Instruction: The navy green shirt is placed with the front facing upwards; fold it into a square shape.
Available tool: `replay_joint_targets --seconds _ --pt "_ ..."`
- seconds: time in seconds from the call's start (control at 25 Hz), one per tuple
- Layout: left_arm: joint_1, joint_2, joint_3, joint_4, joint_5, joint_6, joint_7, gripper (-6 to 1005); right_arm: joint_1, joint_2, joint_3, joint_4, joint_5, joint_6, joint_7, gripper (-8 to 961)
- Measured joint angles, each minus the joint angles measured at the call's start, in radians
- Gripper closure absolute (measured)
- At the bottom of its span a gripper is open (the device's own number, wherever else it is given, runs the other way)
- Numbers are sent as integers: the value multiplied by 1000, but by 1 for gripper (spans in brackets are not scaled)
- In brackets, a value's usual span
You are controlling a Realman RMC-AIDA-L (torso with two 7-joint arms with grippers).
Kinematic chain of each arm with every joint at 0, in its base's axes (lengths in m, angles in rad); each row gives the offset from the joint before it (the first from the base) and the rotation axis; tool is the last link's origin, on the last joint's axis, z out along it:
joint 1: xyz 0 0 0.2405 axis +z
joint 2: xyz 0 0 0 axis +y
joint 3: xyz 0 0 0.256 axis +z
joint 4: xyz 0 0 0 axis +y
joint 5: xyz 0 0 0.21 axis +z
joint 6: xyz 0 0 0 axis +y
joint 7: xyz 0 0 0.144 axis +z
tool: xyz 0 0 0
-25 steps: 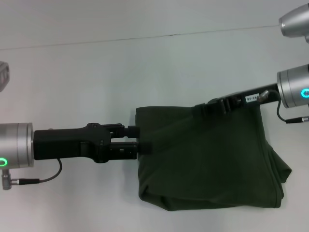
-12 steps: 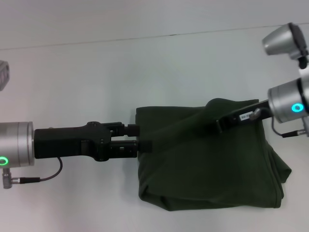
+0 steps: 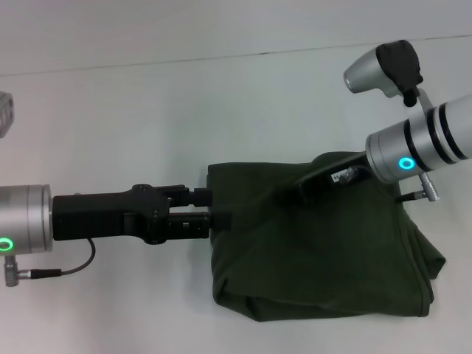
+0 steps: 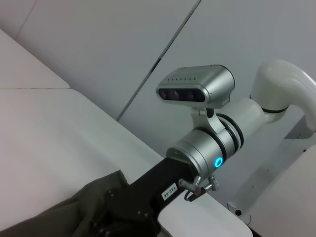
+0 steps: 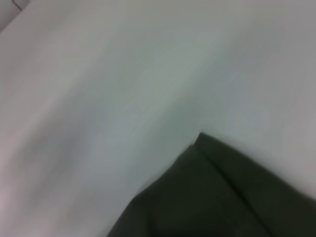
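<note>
White table [image 3: 147,103] carries navy green shirt [image 3: 324,258], folded, plain side up, right of centre; left tool [image 3: 220,212] rests open at its left edge, likely anchoring; right tool [image 3: 295,193] buried in cloth, cannot tell its state.

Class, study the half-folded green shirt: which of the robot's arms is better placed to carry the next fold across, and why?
Probably the right. The right gripper is buried in a raised ridge of the navy green shirt near its far edge, seemingly holding cloth. The left gripper sits low at the shirt's left edge, suited to pinning it.
</note>
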Motion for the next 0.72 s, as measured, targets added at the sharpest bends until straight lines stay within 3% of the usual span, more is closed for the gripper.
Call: replay_joint_targets --seconds 0.72 --pt "-3 -1 0 -3 0 -19 0 238 7 0 -10 -6 50 159 -15 930"
